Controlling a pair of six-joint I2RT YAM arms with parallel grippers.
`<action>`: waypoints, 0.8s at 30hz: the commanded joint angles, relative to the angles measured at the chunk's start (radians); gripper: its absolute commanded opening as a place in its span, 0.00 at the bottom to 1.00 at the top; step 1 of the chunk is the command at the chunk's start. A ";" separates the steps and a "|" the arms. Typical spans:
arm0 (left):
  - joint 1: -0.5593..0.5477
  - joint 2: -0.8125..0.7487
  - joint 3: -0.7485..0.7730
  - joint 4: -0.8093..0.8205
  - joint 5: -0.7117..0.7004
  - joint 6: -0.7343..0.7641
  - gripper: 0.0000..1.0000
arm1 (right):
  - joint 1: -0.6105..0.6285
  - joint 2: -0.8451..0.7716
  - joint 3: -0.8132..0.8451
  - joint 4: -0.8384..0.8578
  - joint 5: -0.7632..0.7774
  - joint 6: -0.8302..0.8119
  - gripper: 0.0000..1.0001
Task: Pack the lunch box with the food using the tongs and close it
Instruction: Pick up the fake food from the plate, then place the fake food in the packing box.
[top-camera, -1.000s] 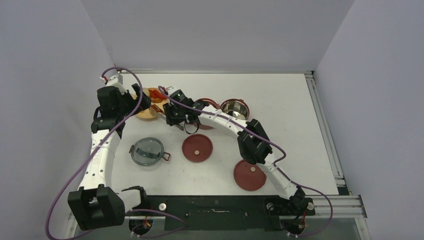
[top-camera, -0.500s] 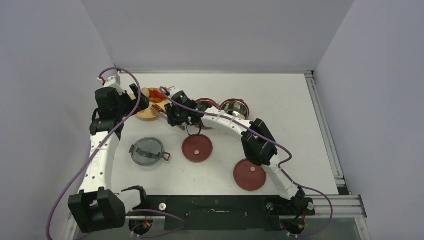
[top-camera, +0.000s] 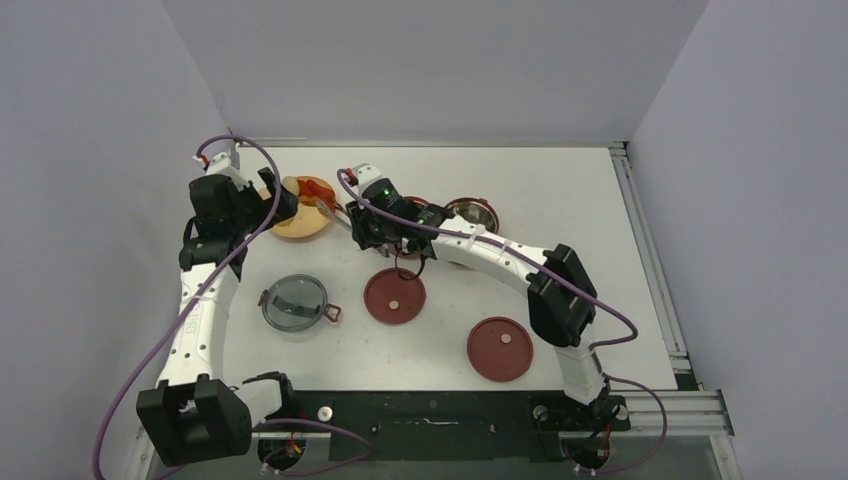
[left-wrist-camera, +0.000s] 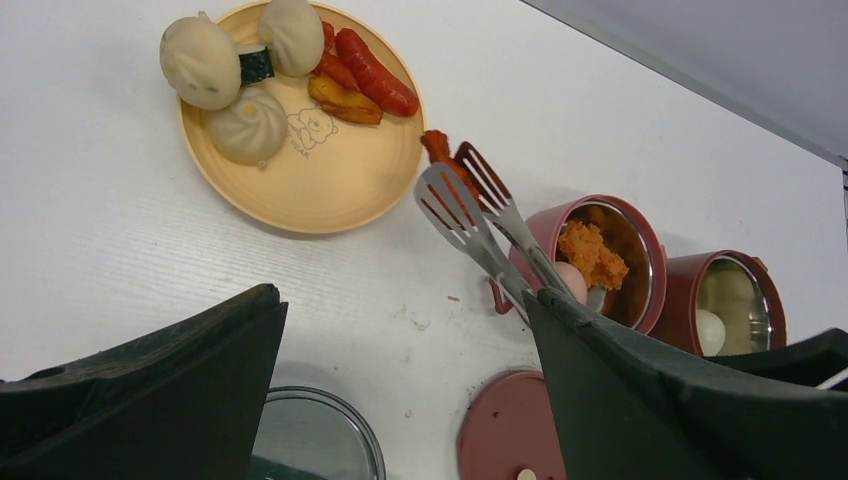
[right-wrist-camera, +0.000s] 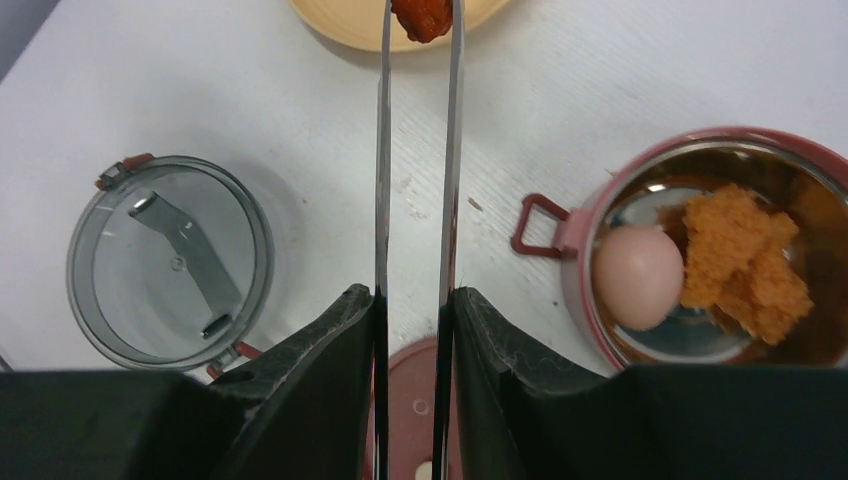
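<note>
Tongs (right-wrist-camera: 384, 180), clamped narrow between the right gripper's (right-wrist-camera: 414, 305) jaws, pinch a red food piece (right-wrist-camera: 424, 18) just beside the plate (left-wrist-camera: 330, 190), presumably bound for the lunch box (right-wrist-camera: 575, 270) near that plate. The left gripper (left-wrist-camera: 400, 300) hovers wide open, empty.

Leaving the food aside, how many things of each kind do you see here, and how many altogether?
maroon containers: 2
flat maroon lids: 2
grey translucent lid: 1
yellow plate: 1
tongs: 1
Total: 7
</note>
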 joint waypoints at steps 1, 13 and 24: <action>-0.006 -0.011 0.005 0.051 0.004 -0.007 0.96 | 0.003 -0.183 -0.099 0.042 0.129 -0.031 0.05; -0.076 0.000 0.013 0.043 0.040 -0.011 0.96 | -0.126 -0.626 -0.407 -0.232 0.265 -0.011 0.05; -0.132 0.009 0.017 0.036 0.031 -0.005 0.96 | -0.218 -0.715 -0.528 -0.356 0.269 0.058 0.05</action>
